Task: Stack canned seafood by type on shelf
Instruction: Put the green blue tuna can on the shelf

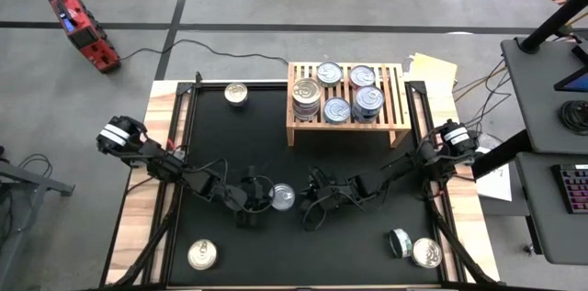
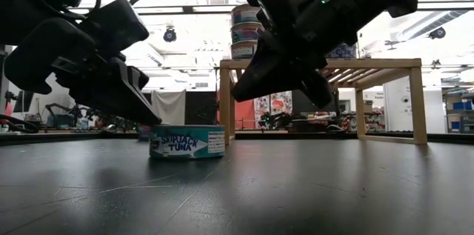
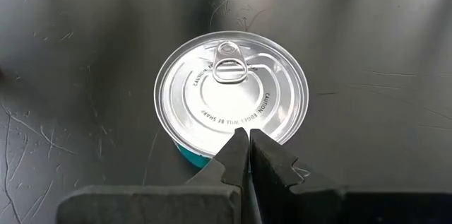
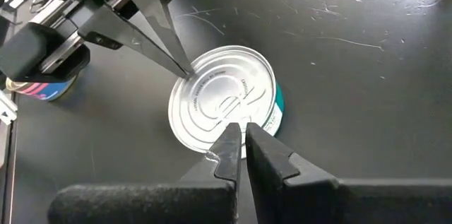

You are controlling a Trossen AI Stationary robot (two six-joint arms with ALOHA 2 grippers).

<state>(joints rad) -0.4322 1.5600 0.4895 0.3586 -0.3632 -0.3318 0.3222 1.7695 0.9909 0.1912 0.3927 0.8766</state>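
1. Tins dot the black mat (image 1: 276,135): a gold-lidded round can (image 1: 202,255) near the front left, another (image 1: 237,95) far back.
2. Left gripper (image 1: 260,201), fingers pressed together, hovers over the teal-labelled silver-lidded tuna tin (image 1: 283,197) at mid-mat.
3. Right gripper (image 1: 310,207), jaws also closed, crowds that tin's other side.
4. Light-wood slatted shelf (image 1: 393,107) carries silver-lidded tins (image 1: 352,95), some stacked.
5. Two more cans (image 1: 413,248) sit front right.

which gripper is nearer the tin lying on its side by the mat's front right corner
Right. The right gripper is mid-mat, closer to that tipped tin; the left gripper sits farther left.
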